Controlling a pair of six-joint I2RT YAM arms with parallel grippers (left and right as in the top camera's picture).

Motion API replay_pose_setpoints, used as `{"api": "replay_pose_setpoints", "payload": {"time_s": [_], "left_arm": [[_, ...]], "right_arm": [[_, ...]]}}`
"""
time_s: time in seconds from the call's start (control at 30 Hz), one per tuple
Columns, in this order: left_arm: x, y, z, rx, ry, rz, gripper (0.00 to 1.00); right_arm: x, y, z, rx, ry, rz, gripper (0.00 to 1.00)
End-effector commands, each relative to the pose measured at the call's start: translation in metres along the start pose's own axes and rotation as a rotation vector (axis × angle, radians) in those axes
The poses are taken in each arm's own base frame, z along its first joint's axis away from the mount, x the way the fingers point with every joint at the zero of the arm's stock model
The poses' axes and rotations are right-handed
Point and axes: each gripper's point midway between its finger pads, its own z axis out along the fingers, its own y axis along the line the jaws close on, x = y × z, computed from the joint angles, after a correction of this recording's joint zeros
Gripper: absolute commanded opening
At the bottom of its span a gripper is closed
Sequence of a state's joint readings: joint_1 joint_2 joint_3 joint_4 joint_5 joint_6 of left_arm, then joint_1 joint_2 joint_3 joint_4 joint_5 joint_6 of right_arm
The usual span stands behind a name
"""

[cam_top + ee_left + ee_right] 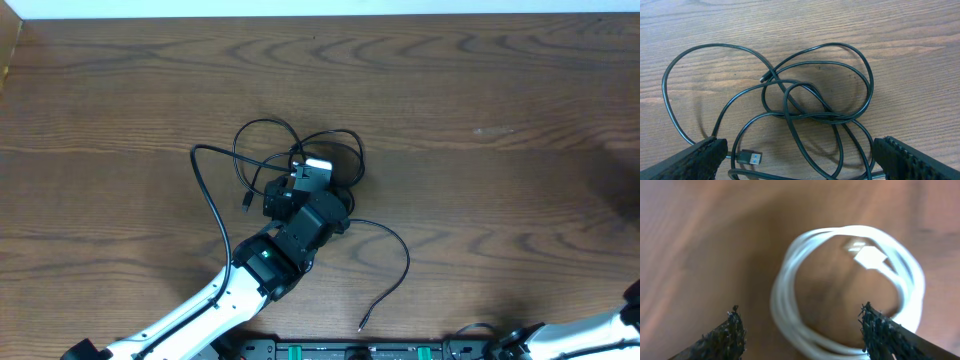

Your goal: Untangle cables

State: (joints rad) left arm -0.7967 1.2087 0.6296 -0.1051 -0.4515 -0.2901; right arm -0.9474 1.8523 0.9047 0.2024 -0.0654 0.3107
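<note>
Black cables (815,112) lie in a tangle of overlapping loops on the wooden table, also seen from overhead as black cables (262,135). A USB plug (751,158) and a small plug end (764,77) show among the loops. My left gripper (802,160) hovers open over the near side of the tangle, and its fingers (695,160) touch nothing; from above the left gripper (308,172) covers part of the tangle. A white cable (790,325) lies coiled and blurred on the wood. My right gripper (802,332) stands open above it, holding nothing.
One black strand runs left (205,195) and another trails right to a loose end (362,325) near the front edge. The right arm (600,335) shows only at the bottom right corner. The table's far edge (320,15) lies at the top.
</note>
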Motion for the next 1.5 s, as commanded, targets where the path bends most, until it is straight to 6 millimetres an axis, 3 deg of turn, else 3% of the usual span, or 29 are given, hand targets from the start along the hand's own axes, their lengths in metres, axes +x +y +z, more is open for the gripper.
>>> {"api": "replay_pose_setpoints", "payload": {"time_s": [0.0,0.1,0.23,0.5,0.63,0.77,0.9,1.03,1.17,1.3,1.33,1.37,1.47], "left_arm": [[-0.007,0.003,-0.003,-0.014,-0.02,-0.002,1.0],[-0.007,0.003,-0.003,-0.014,-0.02,-0.002,1.0],[-0.007,0.003,-0.003,-0.014,-0.02,-0.002,1.0],[-0.007,0.003,-0.003,-0.014,-0.02,-0.002,1.0],[-0.007,0.003,-0.003,-0.014,-0.02,-0.002,1.0],[-0.007,0.003,-0.003,-0.014,-0.02,-0.002,1.0],[-0.007,0.003,-0.003,-0.014,-0.02,-0.002,1.0],[-0.007,0.003,-0.003,-0.014,-0.02,-0.002,1.0],[-0.007,0.003,-0.003,-0.014,-0.02,-0.002,1.0],[-0.007,0.003,-0.003,-0.014,-0.02,-0.002,1.0],[-0.007,0.003,-0.003,-0.014,-0.02,-0.002,1.0],[-0.007,0.003,-0.003,-0.014,-0.02,-0.002,1.0],[-0.007,0.003,-0.003,-0.014,-0.02,-0.002,1.0]], "right_arm": [[-0.023,0.004,-0.015,0.075,-0.068,-0.012,0.75],[-0.015,-0.009,-0.01,0.132,-0.048,-0.019,0.77],[0.0,0.003,0.004,0.045,0.0,-0.099,0.75],[0.016,0.004,0.024,0.011,0.022,-0.124,0.75],[0.043,0.004,0.038,-0.021,0.093,-0.119,0.71],[0.069,0.018,0.045,-0.136,0.175,-0.108,0.68],[0.081,0.043,0.04,-0.245,0.22,-0.113,0.57],[0.102,0.047,0.037,-0.226,0.292,-0.128,0.5],[0.12,0.05,0.034,-0.195,0.352,-0.149,0.62],[0.132,0.06,0.029,-0.206,0.389,-0.171,0.67],[0.136,0.062,0.028,-0.204,0.401,-0.177,0.75],[0.141,0.061,0.026,-0.182,0.42,-0.18,0.99],[0.141,0.05,0.025,-0.082,0.419,-0.131,0.99]]}}
